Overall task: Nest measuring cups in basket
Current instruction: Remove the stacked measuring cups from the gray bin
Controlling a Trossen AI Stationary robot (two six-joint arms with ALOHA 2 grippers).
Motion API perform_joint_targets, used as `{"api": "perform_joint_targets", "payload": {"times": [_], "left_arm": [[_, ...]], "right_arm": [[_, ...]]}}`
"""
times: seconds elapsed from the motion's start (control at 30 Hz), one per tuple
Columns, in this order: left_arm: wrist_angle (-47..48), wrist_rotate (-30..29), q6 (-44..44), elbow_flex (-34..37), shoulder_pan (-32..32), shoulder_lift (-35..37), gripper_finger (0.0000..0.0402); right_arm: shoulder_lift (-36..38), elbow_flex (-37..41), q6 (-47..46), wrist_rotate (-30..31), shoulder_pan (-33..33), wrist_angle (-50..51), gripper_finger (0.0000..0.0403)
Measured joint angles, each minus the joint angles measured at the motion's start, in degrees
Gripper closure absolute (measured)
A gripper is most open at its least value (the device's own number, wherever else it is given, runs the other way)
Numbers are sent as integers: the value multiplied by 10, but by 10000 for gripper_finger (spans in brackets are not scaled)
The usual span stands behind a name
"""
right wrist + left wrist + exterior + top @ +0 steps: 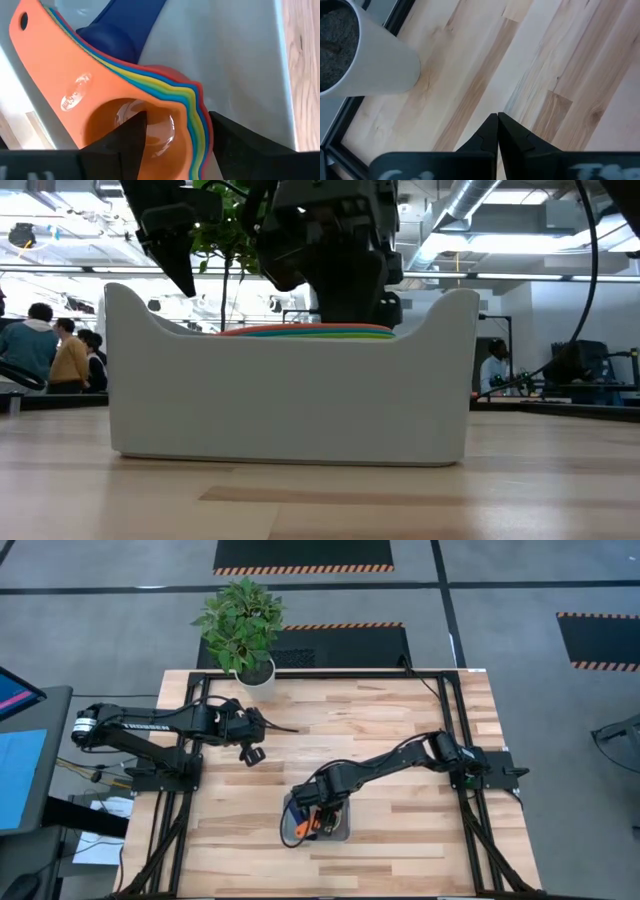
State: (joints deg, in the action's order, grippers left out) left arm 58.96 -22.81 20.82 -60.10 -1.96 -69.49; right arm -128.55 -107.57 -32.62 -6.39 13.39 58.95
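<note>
Near the front edge of the bench, middle: where all my work sits.
Bench: pale wood planks with visible grain, flat; it carries everything.
Plant pot: white, smooth, round, at the back edge left of centre, well apart from the job.
Left arm: parked over the back-left part of the bench, its left pincer clenched on nothing, the two dark tips touching above bare wood; I judge it is only waiting.
Basket: pale grey-blue plastic, shallow, rounded corners, smooth matt wall with raised ends.
Right pincer: down inside the basket, straddling the stack; one finger sits in the orange bowl, the other outside the rims, spread and not pinching as far as I can see. I read this as closing to take hold of the stack.
Measuring cups: glossy thin plastic, nested in the basket, orange cup on top, layered coloured rims below.
Dark blue cup: beside the stack, apparently not yet nested.
</note>
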Motion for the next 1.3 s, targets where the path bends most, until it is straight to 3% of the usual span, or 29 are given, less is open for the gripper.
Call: {"api": "perform_joint_targets", "payload": {"times": [0.57, 1.3], "left_arm": [[0, 0, -11, 0, 0, 0, 401], [0, -5, -11, 0, 0, 0, 401]], "right_arm": [[-1, 1, -19, 0, -8, -21, 317], [0, 0, -24, -26, -12, 11, 356]]}}
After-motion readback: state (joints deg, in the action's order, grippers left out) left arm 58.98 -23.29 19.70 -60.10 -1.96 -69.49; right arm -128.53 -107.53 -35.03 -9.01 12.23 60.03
